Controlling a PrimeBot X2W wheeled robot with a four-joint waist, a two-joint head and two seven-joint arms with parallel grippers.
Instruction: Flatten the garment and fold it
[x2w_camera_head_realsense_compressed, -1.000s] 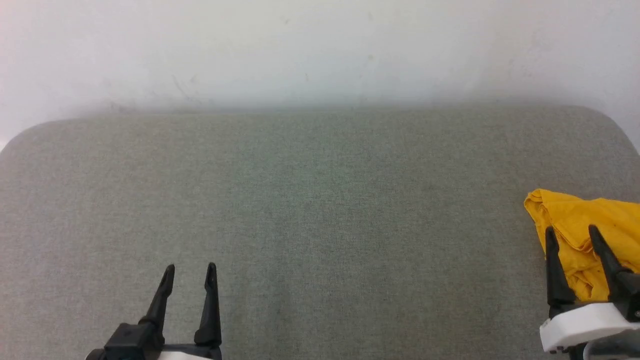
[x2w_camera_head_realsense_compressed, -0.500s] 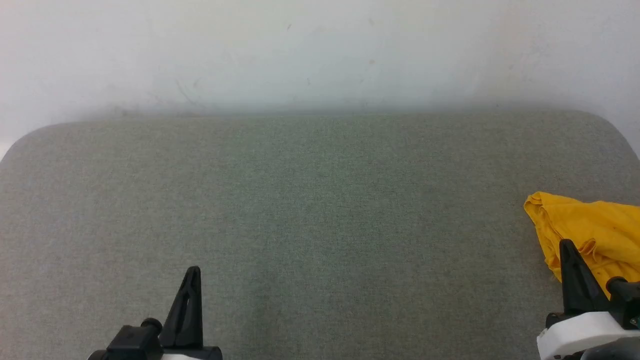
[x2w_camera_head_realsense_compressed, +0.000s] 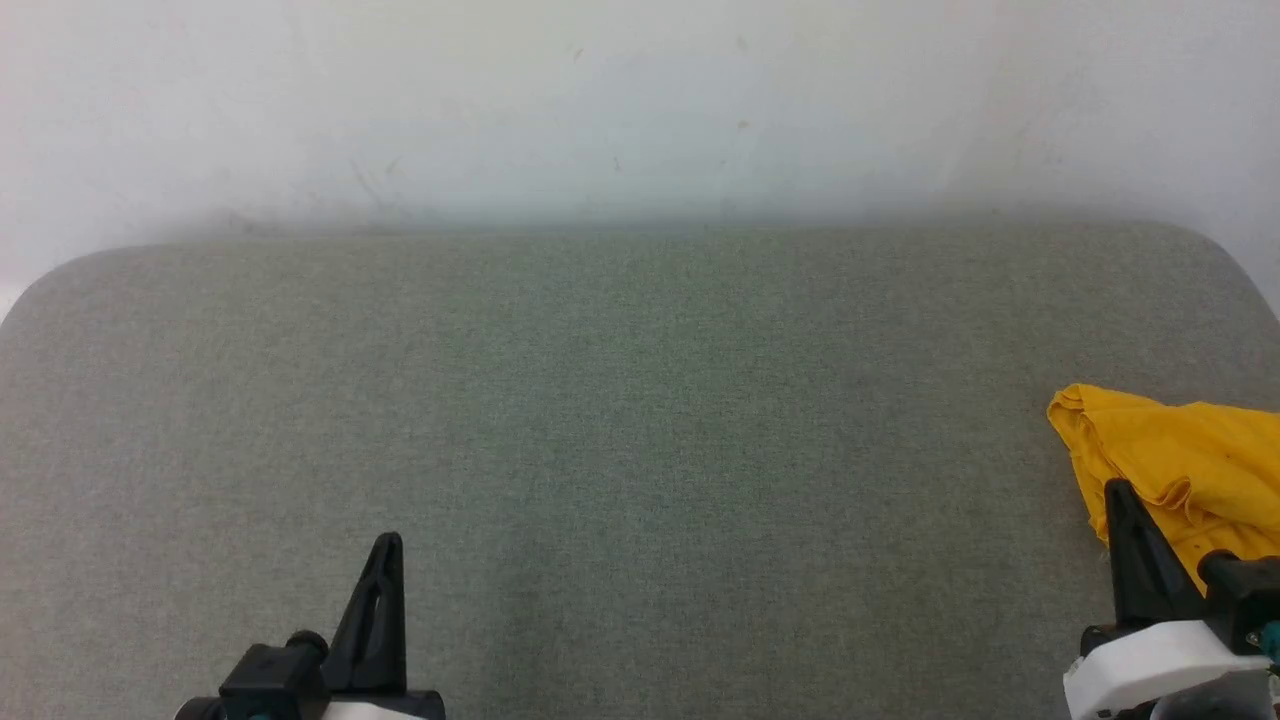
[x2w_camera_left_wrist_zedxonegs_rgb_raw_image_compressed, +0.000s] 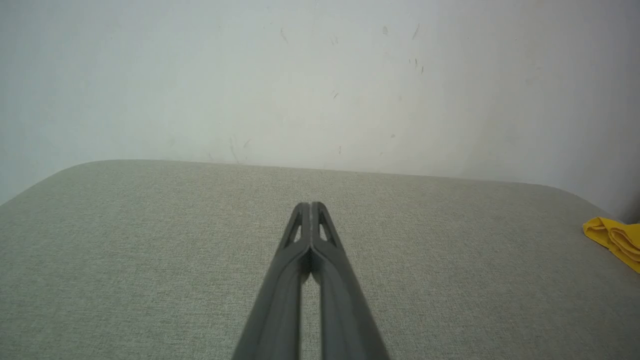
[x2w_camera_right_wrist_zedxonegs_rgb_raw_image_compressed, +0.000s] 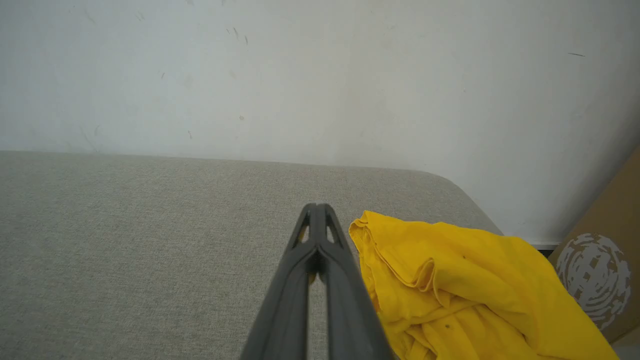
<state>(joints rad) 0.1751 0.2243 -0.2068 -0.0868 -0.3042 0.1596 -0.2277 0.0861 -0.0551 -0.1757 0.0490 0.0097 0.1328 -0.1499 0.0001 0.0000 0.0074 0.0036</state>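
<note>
Since a second ago both hands have closed: the left hand (x2w_camera_head_realsense_compressed: 388, 545) and the right hand (x2w_camera_head_realsense_compressed: 1117, 490) each show fingers pressed together, gripping nothing. The yellow shirt (x2w_camera_head_realsense_compressed: 1190, 450) lies crumpled at the tabletop's (x2w_camera_head_realsense_compressed: 640, 400) right edge, just beside the right hand, its bunched edge pointing toward the middle and its length running off to the right. Grey cloth covers the tabletop; a scuffed white wall (x2w_camera_head_realsense_compressed: 640, 100) stands behind
</note>
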